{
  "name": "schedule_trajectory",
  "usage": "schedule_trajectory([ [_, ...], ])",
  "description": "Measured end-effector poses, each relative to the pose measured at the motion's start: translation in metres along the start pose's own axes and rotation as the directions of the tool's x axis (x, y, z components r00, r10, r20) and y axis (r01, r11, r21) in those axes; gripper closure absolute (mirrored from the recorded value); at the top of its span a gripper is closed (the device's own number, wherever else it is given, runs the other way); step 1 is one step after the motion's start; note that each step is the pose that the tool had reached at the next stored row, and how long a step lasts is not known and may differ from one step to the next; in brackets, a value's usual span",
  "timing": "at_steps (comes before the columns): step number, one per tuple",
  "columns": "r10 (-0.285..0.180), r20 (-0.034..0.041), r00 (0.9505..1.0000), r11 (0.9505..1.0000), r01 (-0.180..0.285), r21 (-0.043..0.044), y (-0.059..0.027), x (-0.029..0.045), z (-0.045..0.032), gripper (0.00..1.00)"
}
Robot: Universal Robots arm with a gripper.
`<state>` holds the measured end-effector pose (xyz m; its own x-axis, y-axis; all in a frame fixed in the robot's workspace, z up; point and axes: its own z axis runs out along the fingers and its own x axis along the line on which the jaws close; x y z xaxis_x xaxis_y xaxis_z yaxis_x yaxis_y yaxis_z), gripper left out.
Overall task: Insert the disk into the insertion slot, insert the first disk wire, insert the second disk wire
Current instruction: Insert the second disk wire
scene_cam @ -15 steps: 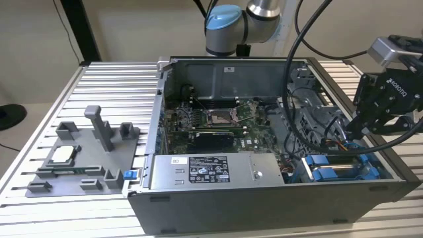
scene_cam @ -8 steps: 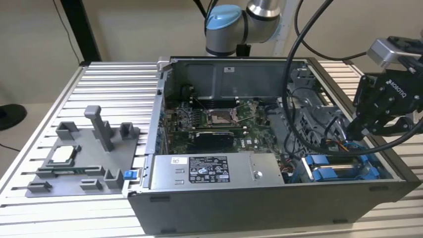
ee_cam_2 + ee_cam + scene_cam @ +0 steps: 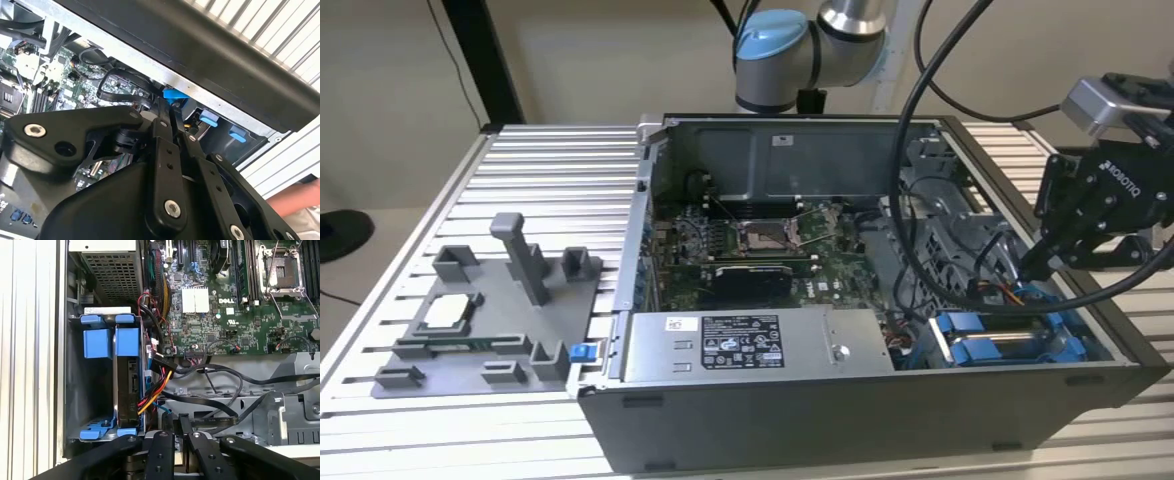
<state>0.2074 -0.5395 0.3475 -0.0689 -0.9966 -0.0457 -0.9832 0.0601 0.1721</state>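
Observation:
The disk (image 3: 126, 390) stands on edge in its blue carrier (image 3: 126, 342) inside the drive bay at the case's corner; in the exterior view the disk (image 3: 1007, 343) lies low at that view's right. A bundle of red, yellow and orange wires (image 3: 152, 395) with a black plug (image 3: 161, 363) runs against the disk's edge. A flat black wire (image 3: 200, 401) loops over the metal bracket beside the bay. My gripper (image 3: 176, 424) hovers over that bracket, close to the black wire, with its fingers (image 3: 161, 131) pressed together. I cannot tell whether anything is pinched between them. Seen from outside, my gripper (image 3: 1038, 268) hangs above the bay.
The open computer case (image 3: 854, 410) holds the motherboard (image 3: 774, 245) and a grey power-supply box (image 3: 747, 345). A grey fixture plate (image 3: 480, 320) lies on the slatted table at the exterior view's left. Thick black cables (image 3: 914, 170) hang into the case. A person's hand (image 3: 300, 197) shows beside the case.

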Motion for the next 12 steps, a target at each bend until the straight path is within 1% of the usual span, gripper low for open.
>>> schedule_trajectory([
  [4,0.0,-0.0001,1.0,1.0,0.0,0.0002,0.0003,0.0,-0.0001,1.0],
  [12,0.0,0.0001,1.0,1.0,0.0,0.0048,0.0053,0.0005,-0.0008,1.0],
])
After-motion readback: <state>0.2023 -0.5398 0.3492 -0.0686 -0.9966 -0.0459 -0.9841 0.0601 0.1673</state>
